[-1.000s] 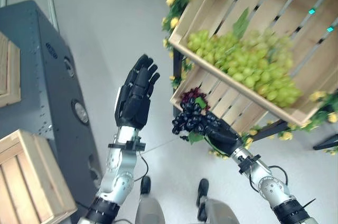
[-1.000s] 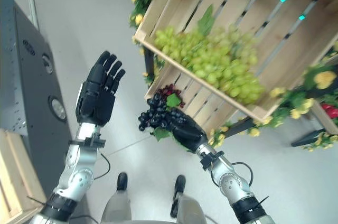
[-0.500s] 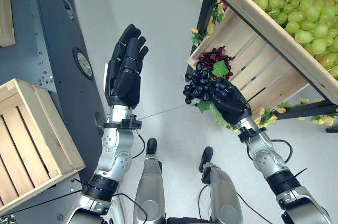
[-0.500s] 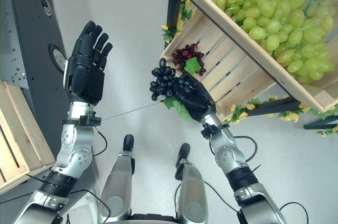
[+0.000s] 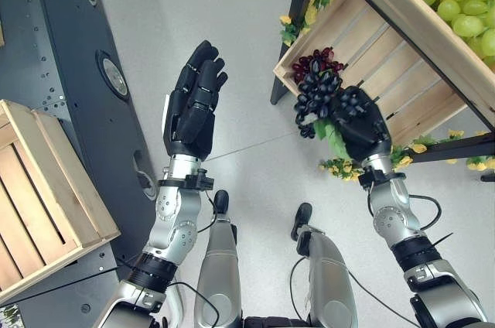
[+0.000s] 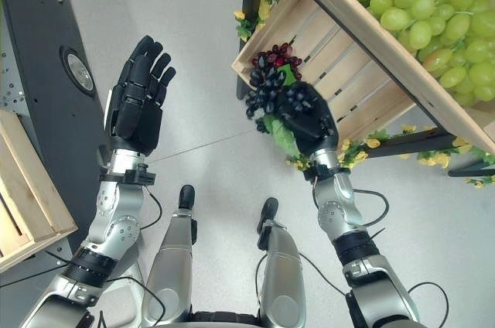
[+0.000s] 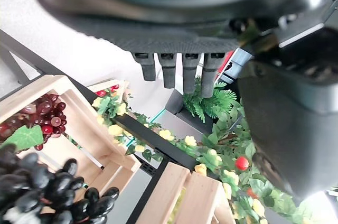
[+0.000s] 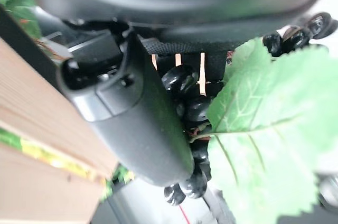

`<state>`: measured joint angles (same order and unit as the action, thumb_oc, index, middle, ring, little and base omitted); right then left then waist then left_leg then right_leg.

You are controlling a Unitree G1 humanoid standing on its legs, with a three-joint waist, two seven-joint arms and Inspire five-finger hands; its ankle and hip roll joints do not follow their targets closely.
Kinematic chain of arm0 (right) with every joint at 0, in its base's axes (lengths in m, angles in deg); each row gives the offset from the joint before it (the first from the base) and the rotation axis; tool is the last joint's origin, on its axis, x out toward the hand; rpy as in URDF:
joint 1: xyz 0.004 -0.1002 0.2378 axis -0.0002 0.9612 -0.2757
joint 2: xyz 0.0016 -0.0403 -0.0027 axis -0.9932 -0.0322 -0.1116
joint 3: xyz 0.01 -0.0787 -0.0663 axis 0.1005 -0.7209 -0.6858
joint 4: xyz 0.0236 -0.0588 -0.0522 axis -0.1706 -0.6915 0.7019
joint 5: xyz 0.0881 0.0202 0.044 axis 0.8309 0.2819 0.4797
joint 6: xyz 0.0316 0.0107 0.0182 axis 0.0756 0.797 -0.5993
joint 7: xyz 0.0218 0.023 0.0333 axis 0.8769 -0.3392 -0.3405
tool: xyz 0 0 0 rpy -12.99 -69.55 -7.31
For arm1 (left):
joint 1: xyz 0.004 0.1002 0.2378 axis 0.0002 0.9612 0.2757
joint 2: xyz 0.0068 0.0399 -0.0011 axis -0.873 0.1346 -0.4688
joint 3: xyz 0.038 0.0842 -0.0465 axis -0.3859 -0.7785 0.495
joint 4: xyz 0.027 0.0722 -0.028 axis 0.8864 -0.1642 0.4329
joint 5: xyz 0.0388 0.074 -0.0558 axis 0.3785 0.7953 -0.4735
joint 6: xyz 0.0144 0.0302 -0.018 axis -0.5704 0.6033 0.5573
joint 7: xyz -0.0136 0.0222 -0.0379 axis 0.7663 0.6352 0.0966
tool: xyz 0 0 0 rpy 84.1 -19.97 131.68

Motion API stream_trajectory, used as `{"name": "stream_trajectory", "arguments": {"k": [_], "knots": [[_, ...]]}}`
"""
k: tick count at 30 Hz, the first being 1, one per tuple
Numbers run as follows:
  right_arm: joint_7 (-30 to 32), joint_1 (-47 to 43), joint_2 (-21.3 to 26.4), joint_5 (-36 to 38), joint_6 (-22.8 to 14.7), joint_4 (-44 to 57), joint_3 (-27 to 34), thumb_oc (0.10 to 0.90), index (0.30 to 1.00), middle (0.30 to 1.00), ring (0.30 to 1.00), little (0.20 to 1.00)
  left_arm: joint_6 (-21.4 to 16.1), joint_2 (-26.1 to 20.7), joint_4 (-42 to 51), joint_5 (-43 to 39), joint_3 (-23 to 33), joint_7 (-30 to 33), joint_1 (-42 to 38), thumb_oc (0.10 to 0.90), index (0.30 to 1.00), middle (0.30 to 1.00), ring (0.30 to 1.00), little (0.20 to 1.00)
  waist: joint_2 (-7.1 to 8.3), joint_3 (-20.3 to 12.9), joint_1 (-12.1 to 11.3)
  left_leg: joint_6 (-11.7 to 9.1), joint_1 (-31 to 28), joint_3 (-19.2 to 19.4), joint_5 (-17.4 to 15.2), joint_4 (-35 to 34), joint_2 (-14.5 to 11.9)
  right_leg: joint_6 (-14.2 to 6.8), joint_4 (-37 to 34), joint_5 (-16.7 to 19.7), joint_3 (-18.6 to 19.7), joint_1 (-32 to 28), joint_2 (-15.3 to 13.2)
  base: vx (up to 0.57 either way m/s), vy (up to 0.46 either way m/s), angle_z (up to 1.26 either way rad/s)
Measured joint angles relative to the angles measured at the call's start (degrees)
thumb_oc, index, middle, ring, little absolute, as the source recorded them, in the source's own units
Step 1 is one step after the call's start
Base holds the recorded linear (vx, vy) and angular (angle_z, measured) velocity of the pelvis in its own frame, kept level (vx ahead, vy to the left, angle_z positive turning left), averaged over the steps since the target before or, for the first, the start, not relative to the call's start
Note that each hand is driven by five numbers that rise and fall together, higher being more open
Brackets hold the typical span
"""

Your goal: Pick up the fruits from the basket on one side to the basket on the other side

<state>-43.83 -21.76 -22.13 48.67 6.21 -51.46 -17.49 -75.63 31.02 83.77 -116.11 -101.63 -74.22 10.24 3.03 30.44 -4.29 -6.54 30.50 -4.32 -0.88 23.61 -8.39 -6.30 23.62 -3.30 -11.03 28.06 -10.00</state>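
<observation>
My right hand (image 5: 362, 121) is shut on a bunch of black grapes (image 5: 315, 97) with a green leaf (image 5: 336, 141), held in the air just in front of the lower wooden crate (image 5: 370, 80). In the right wrist view the thumb (image 8: 132, 113) presses the black grapes (image 8: 187, 113) against the palm. A bunch of red grapes (image 5: 312, 61) lies inside that lower crate. Green grapes (image 5: 456, 3) fill the upper crate (image 6: 371, 30). My left hand (image 5: 193, 104) is raised, open and holding nothing, over the floor to the left.
An empty wooden crate (image 5: 42, 189) sits at the lower left on a dark grey cabinet (image 5: 85, 65). A black metal stand (image 5: 298, 18) with yellow flowers (image 5: 340, 167) and foliage carries the fruit crates on the right.
The camera has shifted. My right hand has moved the black grapes down and right, closer to the lower crate's front edge. My left hand stays raised and open.
</observation>
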Motion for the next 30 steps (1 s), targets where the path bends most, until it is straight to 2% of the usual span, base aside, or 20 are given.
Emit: {"name": "stream_trajectory", "arguments": {"k": [9, 17, 21, 23, 24, 30], "knots": [[16.2, -6.7, 0.1, -3.1, -4.2, -7.6, 4.4, 0.400, 0.300, 0.300, 0.300, 0.300, 0.6, -0.2, -0.1, -0.2, 0.0, 0.0, -2.0, 0.800, 0.900, 0.900, 0.900, 0.900, -0.07, 0.0, -0.2, -0.1, -0.1, 0.1, -0.1, -0.1, 0.0, -0.5, -0.9, 0.3, 0.1, -0.4, 0.2, 0.03, -0.027, -0.01], [27.5, -8.8, 1.5, -4.3, -5.6, -11.4, 6.3, 0.400, 0.300, 0.300, 0.300, 0.300, 1.8, -1.2, -0.2, -2.9, -0.5, -0.7, -2.2, 0.800, 0.900, 0.900, 0.900, 0.900, -0.64, 0.1, -0.4, 0.1, 0.2, 0.7, -0.2, -0.6, 0.0, -0.6, -3.5, 1.4, 0.5, -0.5, 0.4, 0.01, -0.025, -0.03], [34.8, -12.8, 3.1, -7.0, -5.8, -15.9, 6.3, 0.400, 0.300, 0.300, 0.300, 0.300, 2.5, -1.6, -1.3, -3.1, -1.7, -1.2, -3.2, 0.800, 0.900, 0.900, 0.900, 0.900, -1.53, 0.1, -0.5, 0.0, 1.0, 0.7, 0.0, -0.9, 0.0, -0.7, -4.7, 2.1, 0.4, -0.3, 0.5, 0.00, 0.000, 0.00], [38.3, -14.4, 3.6, -8.4, -5.8, -18.0, 6.4, 0.712, 0.768, 0.768, 0.768, 0.768, 2.5, -2.2, -1.8, -4.0, -2.6, -1.3, -4.2, 0.800, 0.900, 0.900, 0.900, 0.900, -1.59, 0.1, -0.8, -0.1, 1.7, 0.7, 0.0, -1.0, 0.1, -0.8, -4.9, 2.2, 0.3, 0.5, 0.4, 0.00, 0.000, 0.00], [39.8, -15.0, 3.9, -9.6, -5.6, -18.9, 6.4, 0.800, 0.900, 0.900, 0.900, 0.900, 2.5, -2.6, -2.1, -4.5, -3.0, -1.4, -4.8, 0.800, 0.900, 0.900, 0.900, 0.900, -1.64, 0.1, -0.9, -0.1, 2.2, 0.6, 0.0, -1.0, 0.1, -0.9, -5.0, 2.3, 0.2, 0.8, 0.4, 0.00, 0.000, 0.00], [40.7, -16.1, 5.6, -18.9, 3.4, -20.1, 2.9, 0.800, 0.900, 0.900, 0.900, 0.900, 2.6, -2.7, -2.9, -5.1, -3.3, -1.4, -5.9, 0.800, 0.900, 0.900, 0.900, 0.900, -1.65, 0.1, -1.5, -0.1, 2.5, 0.5, 0.0, -1.4, 0.1, -1.3, -5.6, 2.5, -0.2, 1.0, 0.4, 0.00, -0.012, 0.01]]}}
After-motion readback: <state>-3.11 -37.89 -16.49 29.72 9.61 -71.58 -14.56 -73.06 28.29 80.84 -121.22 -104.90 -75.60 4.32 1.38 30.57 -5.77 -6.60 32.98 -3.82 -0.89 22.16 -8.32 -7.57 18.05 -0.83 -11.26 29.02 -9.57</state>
